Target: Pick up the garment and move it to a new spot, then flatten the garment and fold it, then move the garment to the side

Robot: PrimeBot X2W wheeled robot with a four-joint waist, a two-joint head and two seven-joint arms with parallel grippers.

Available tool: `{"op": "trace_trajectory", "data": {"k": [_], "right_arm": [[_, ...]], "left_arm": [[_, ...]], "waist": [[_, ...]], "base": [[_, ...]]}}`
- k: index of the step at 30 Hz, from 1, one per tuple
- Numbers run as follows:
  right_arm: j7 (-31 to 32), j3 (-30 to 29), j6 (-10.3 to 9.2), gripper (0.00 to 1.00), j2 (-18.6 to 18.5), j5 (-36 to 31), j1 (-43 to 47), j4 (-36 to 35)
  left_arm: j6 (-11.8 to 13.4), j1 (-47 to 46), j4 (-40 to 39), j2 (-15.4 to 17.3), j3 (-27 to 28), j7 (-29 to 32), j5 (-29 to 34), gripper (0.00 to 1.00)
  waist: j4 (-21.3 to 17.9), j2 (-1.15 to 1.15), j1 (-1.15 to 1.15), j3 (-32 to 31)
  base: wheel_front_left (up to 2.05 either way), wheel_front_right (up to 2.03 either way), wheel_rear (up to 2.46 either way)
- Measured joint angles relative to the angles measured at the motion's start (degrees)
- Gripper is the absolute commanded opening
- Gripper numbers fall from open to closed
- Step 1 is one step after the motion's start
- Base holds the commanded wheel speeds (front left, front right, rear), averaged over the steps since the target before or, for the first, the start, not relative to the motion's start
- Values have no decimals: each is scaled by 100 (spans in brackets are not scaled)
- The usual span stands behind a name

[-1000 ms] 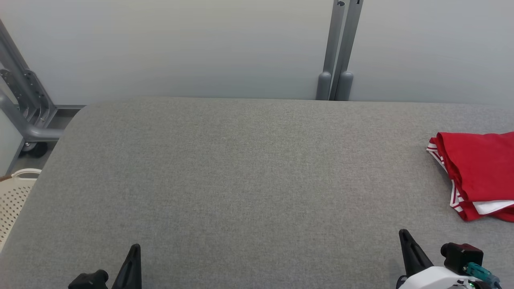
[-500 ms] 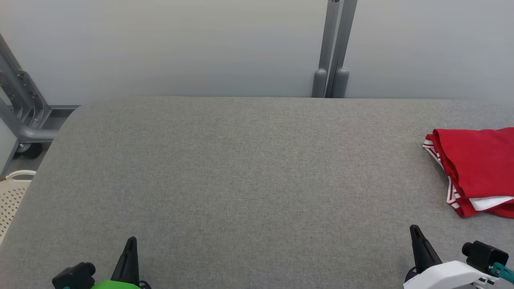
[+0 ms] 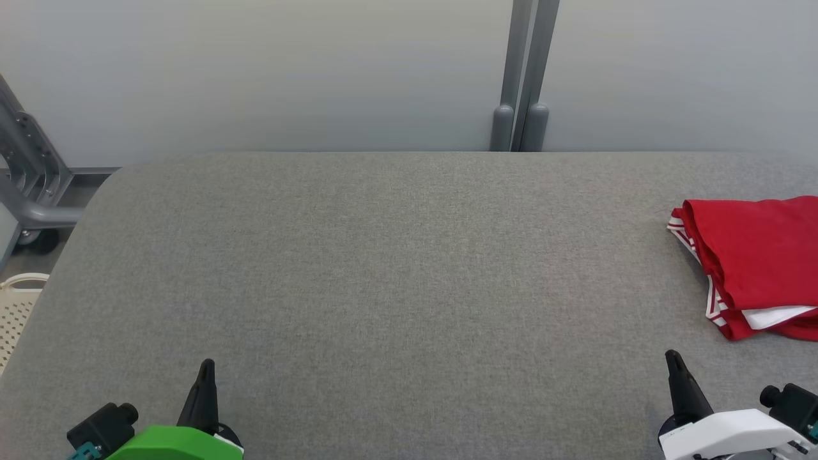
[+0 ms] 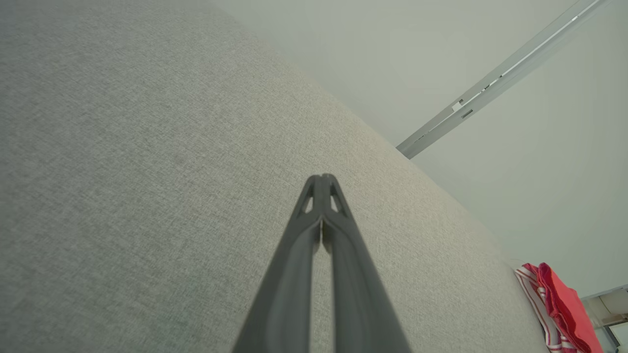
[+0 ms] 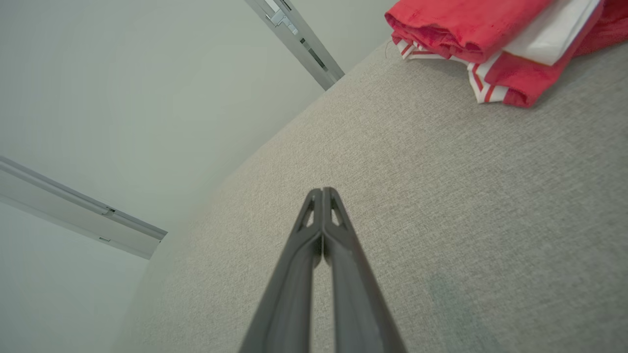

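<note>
A folded red garment [image 3: 757, 255] with white-striped trim lies at the right edge of the grey table [image 3: 383, 268]; it also appears as the garment [image 5: 471, 29] at the top of the right wrist view and the garment [image 4: 559, 306] at the far lower right of the left wrist view. My left gripper [image 3: 206, 367] is at the lower left, shut and empty, its tip [image 4: 322, 177] over bare cloth. My right gripper [image 3: 672, 356] is at the lower right, shut and empty [image 5: 322, 190], a little nearer than the garment and to its left, not touching it.
A grey double post [image 3: 521, 76] stands behind the table against the pale wall. A metal frame on a wheel [image 3: 32, 191] and a cream perforated basket [image 3: 16, 306] sit off the table's left end.
The head camera has shifted, so the whole scene has slid left and up. Both arms have moved forward slightly, with more of their wrists showing. The garment lies unmoved.
</note>
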Motion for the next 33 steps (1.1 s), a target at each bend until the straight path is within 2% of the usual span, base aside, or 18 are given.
{"op": "trace_trajectory", "data": {"k": [33], "right_arm": [[312,-278,-1,0,-12,2158,-89,-249]], "left_arm": [[-1,-442,-78,-120,134,611,-1973,0]], "waist": [[-184,0,0,108]], "base": [[0,0,0]]}}
